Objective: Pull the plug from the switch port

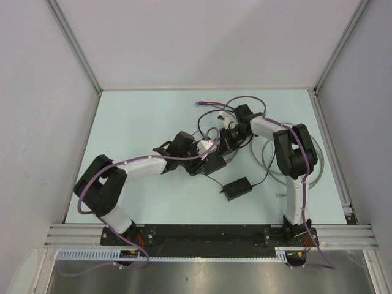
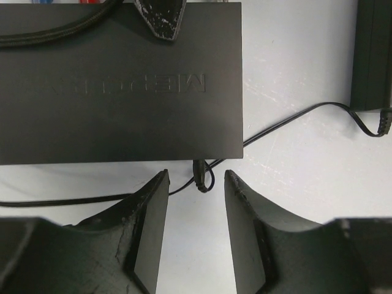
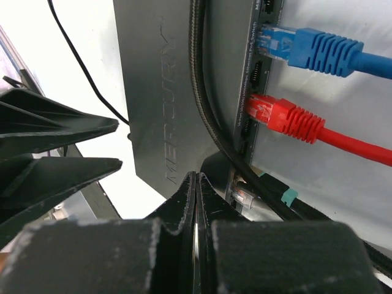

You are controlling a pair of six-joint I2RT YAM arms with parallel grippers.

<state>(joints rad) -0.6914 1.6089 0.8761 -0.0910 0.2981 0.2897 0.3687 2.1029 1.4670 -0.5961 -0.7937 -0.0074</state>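
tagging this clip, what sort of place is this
Probably a robotics lab test cell: pale table boxed in by plain panels, two arms bolted at its near edge, network switch with blue cable and red cable.

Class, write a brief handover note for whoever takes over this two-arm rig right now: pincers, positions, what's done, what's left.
Left pincer: open, tips either side of the small black plug, not closed on it.
Right pincer: shut, tips on top of the switch, seemingly steadying it.
The plug sits in the switch's near edge; its thin cord runs toward the power adapter.
Done: alignment.
Left to do: grip the plug and pull it straight out.
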